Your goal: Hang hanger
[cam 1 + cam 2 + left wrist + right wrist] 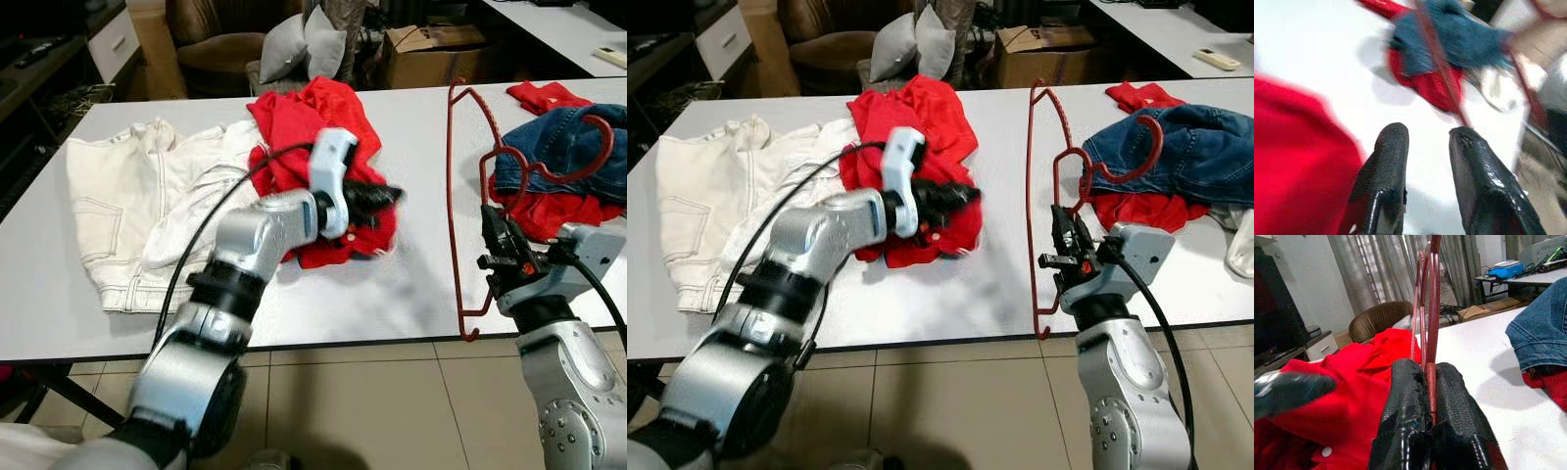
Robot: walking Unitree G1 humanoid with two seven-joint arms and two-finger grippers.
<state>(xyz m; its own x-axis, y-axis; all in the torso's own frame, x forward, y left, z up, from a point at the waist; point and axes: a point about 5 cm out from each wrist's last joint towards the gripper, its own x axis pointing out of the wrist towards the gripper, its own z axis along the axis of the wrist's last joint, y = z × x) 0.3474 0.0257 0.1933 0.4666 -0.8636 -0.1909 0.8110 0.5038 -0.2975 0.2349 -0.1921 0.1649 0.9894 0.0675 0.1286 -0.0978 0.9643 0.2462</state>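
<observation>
The thin red wire hanger [457,196] is held upright at the table's near right, pinched in the closed right gripper [1431,382]. The left gripper [1425,142], parted and empty, hovers by the crumpled red garment [313,127]. Hanging remains undone.

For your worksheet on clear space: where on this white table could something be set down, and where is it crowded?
Bare tabletop lies between the crumpled red garment and the red wire hanger, reaching the front edge. The left end is covered by the white denim jacket; the right end is crowded with the blue jeans on red cloth.
</observation>
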